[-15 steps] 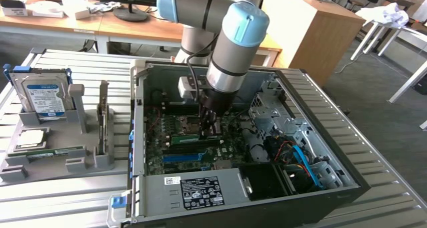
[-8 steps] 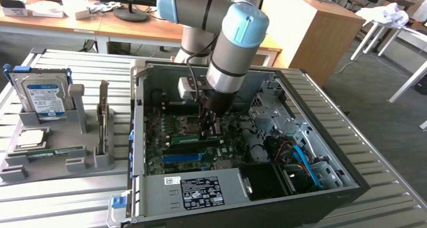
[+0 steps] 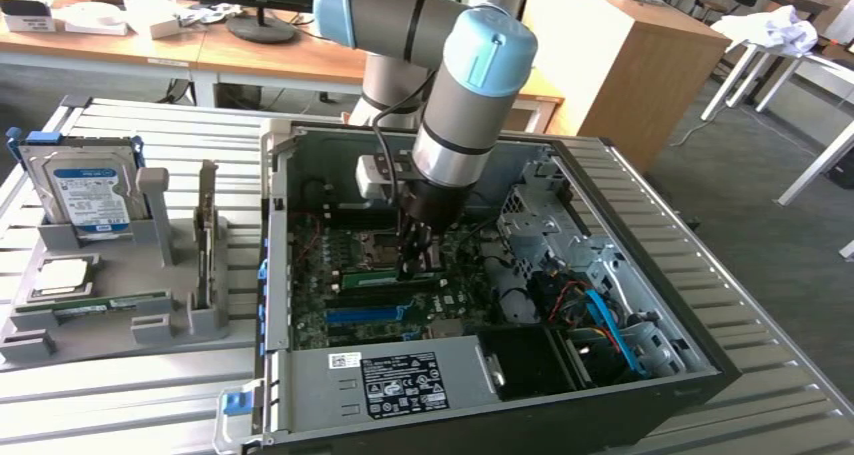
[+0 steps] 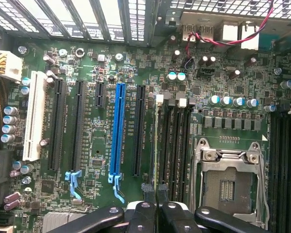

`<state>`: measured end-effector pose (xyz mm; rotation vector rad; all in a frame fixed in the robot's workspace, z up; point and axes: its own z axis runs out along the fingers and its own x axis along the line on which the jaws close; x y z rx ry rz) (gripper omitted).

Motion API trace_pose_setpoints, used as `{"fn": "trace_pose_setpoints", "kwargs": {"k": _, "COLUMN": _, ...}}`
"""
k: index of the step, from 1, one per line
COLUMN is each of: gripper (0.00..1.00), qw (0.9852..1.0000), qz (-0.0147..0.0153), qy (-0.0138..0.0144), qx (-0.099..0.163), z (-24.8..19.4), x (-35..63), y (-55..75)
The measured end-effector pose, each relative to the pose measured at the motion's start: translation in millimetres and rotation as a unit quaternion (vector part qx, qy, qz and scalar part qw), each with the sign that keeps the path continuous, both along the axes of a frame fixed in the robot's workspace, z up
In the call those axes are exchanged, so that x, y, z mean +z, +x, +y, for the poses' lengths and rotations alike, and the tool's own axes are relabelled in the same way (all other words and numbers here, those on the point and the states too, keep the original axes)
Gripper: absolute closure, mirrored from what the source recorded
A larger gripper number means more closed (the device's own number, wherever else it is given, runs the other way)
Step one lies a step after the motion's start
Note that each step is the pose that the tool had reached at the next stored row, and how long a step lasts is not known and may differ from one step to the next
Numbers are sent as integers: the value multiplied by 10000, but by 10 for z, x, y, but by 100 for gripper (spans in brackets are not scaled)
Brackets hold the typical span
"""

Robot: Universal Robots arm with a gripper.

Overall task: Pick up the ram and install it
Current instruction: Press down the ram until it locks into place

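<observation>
Pincer [image 4: 155,194] clamps ram [image 4: 158,141] edge-on, over slot.

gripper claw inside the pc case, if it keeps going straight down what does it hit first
Most likely a memory slot on the motherboard, directly under the ram held in the shut claw. Whether the ram already touches it is unclear.

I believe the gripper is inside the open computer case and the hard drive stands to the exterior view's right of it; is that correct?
The exterior view shows the hard drive to that view's left of the computer case; the gripper is indeed inside.
</observation>
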<state>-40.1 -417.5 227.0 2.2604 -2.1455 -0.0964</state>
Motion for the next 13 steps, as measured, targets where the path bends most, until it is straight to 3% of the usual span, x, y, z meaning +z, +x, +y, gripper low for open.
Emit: {"fn": "trace_pose_setpoints", "kwargs": {"k": 13, "gripper": 88, "qw": 10000, "qz": 0, "qy": 1, "qx": 0, "z": 0, "x": 2, "y": 17}}
